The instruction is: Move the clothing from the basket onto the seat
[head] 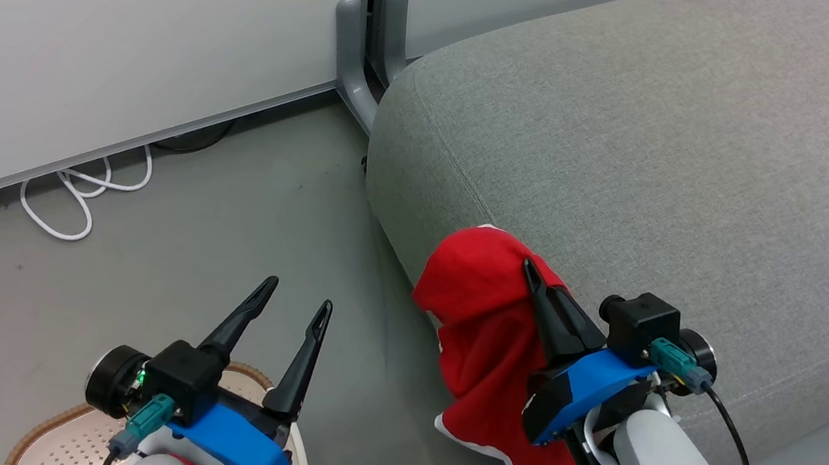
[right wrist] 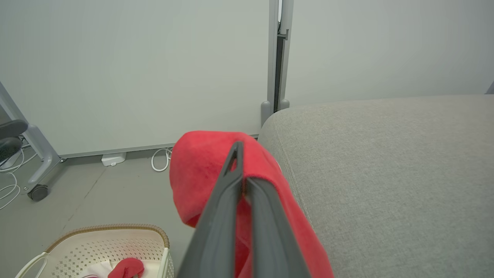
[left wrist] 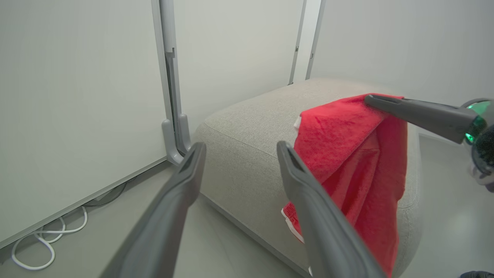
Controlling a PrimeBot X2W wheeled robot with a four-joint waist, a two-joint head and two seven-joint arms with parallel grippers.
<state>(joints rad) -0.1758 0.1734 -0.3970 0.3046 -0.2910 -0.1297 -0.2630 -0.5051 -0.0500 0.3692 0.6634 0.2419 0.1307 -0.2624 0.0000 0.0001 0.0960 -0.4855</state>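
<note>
**lintroller:** Where's everything sitting right now? Big stuff first.

**sockdrawer:** The big grey seat (head: 679,140) takes up the far right, with its rounded corner pointing at the robot. The basket (head: 68,447) is on the floor (head: 227,182) near left, right under the left arm, and there's more red fabric (right wrist: 125,267) in the bottom of it. One red garment (head: 487,324) is out. It's draped over the right pincer (head: 529,265), whose fingers are pinched together on a fold of it, and it hangs beside the seat's near left corner. Most of it dangles off the side rather than lying on top. Can't tell if it touches the upholstery.

**lintroller:** And the other pincer?

**sockdrawer:** The left pincer (head: 299,291) is spread wide with nothing in it, up above the basket.

**lintroller:** How's that thing gonna handle?

**sockdrawer:** My guess is light and totally floppy, with a fuzzy nap so it's not slippery. It sags into whatever shape gravity wants, so a pinch on one bunched fold like this should hold fine. The white trim hem (head: 466,438) hangs lowest, so I'd carry it well over the cushion before letting go, or it could slide down the side. Nothing fragile here.
</note>
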